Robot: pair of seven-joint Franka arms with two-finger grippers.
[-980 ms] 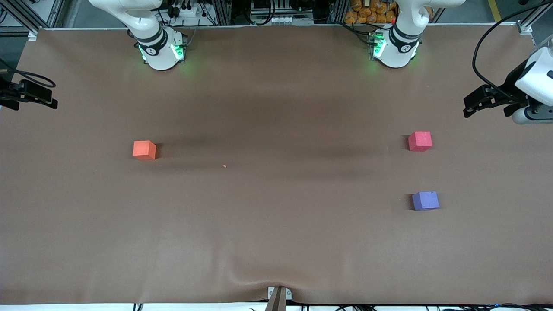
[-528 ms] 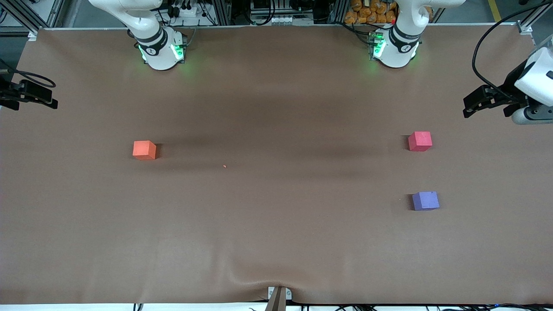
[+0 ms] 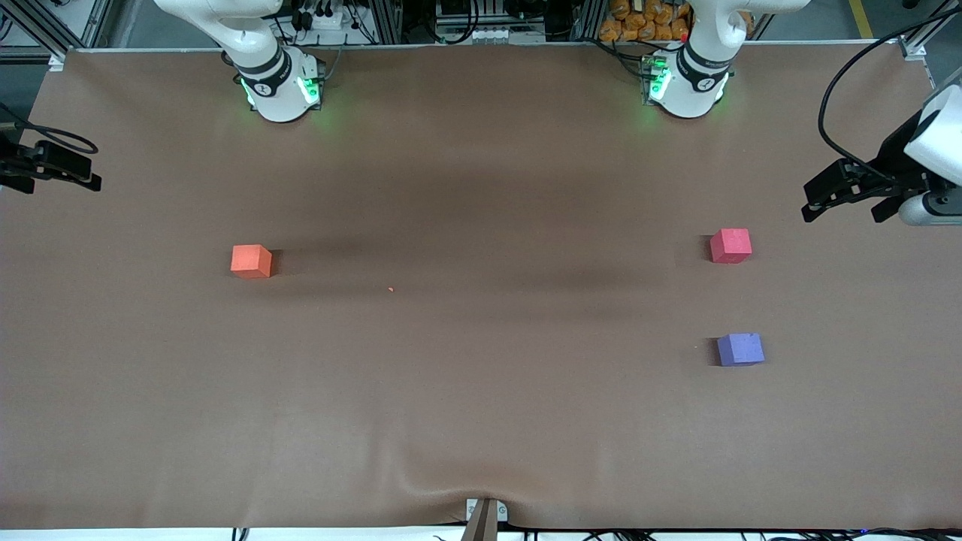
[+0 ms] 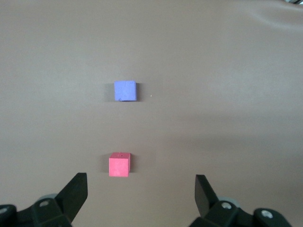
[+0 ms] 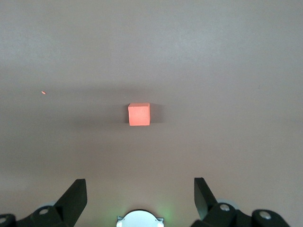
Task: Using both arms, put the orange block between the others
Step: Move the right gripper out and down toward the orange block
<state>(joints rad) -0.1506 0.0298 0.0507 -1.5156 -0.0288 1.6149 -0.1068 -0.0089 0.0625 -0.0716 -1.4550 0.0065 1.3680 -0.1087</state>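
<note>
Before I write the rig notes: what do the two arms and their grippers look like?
Both arms are glossy white with black joint bands, on round bases lit green: right arm, left arm. The left gripper is black and two-fingered below a white wrist with a looping black cable. The right gripper is black too, with a thin black cable.

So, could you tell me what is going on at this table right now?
Nothing is being handled yet. The orange block sits alone toward the right arm's end of the table, while the pinkish-red cube and the purple cube sit apart toward the left arm's end. The right end effector hangs open above the orange block. The left end effector is open above the table near the pinkish-red cube, holding nothing.
</note>
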